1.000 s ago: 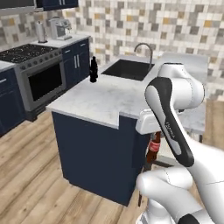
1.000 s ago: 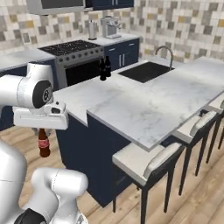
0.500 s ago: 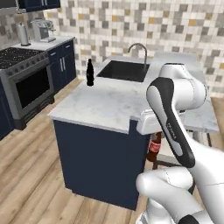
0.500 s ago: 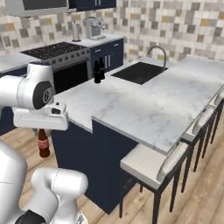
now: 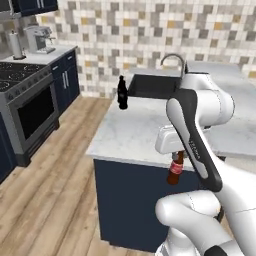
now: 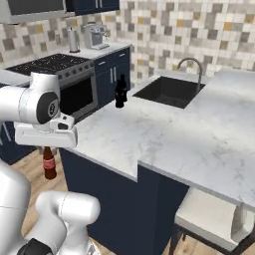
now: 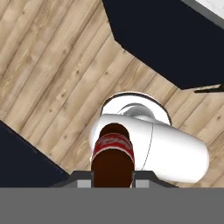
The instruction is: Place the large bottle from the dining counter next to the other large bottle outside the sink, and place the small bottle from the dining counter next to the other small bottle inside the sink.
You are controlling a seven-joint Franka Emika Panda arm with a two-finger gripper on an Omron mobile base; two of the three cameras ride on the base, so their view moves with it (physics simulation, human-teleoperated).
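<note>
My gripper [image 5: 178, 155] [image 6: 48, 148] is shut on the small bottle [image 5: 175, 170] [image 6: 49, 163] [image 7: 112, 152], a short brown cola bottle with a red label. It hangs upright below the hand, off the near edge of the white marble dining counter [image 5: 131, 134] [image 6: 164, 135] and lower than its top. A tall near-black large bottle [image 5: 122, 93] [image 6: 120, 91] stands on the counter just outside the near left corner of the black sink [image 5: 153, 86] [image 6: 172, 91]. The basin's inside is dark and I cannot make out anything in it.
A curved steel faucet [image 5: 174, 59] [image 6: 191, 63] rises behind the sink. A stove with oven [image 5: 22, 95] [image 6: 52, 64] and a coffee machine [image 5: 38, 39] [image 6: 94, 35] line the far wall. A stool [image 6: 211, 219] stands under the counter's right side. Wooden floor [image 7: 48, 70] lies below the hand.
The whole scene has shifted in both base views, so the base has driven on along the counter. The sink end sits nearer and more central. The small bottle stays held.
</note>
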